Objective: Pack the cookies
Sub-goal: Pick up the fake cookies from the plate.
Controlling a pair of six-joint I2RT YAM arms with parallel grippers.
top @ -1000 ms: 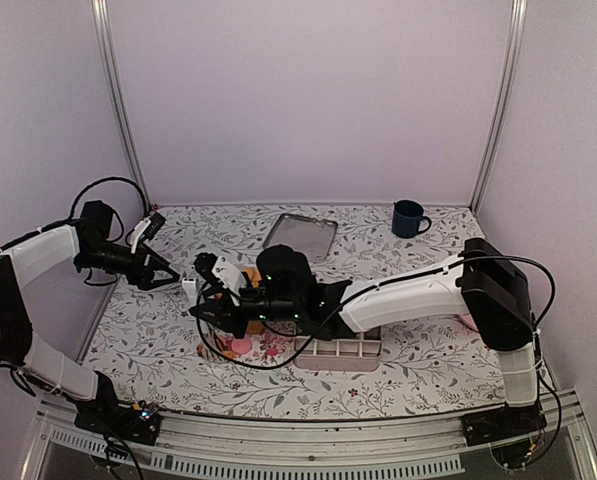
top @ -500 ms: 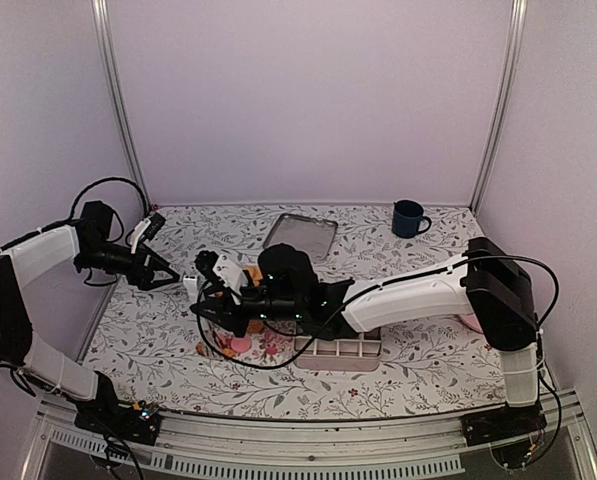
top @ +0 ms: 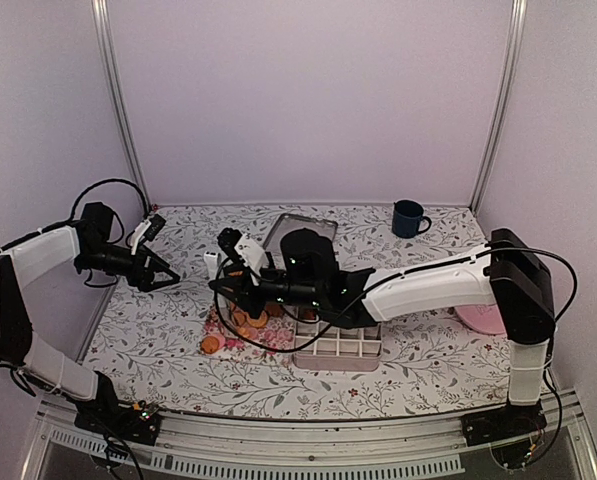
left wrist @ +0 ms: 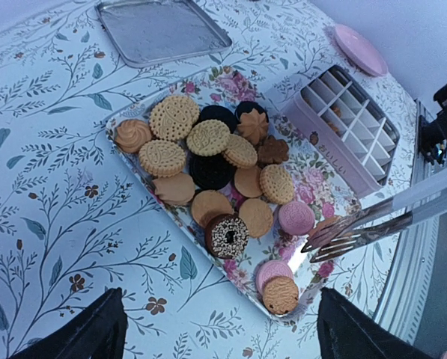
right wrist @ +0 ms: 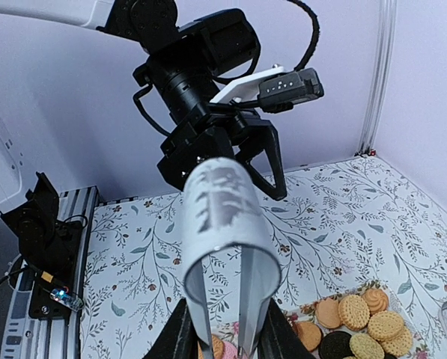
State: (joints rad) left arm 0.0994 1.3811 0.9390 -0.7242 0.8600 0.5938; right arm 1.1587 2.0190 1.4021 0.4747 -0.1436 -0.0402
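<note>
Right gripper (right wrist: 227, 340) has lifted back from the floral tray (left wrist: 232, 81), squeezing tongs (right wrist: 222, 224); only the left wrist view shows their tips over the tray's cookies (left wrist: 216, 164). Left gripper (top: 163, 278) hangs spread, empty, left of the tray.

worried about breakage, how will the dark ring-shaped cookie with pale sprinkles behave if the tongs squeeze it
The dark ring-shaped cookie with pale sprinkles looks thick with a hole, so it probably snaps under a hard squeeze. Lying flat on the floral rectangular tray, it should slide rather than roll if pushed. Small beside the metal tongs, likely light.
</note>
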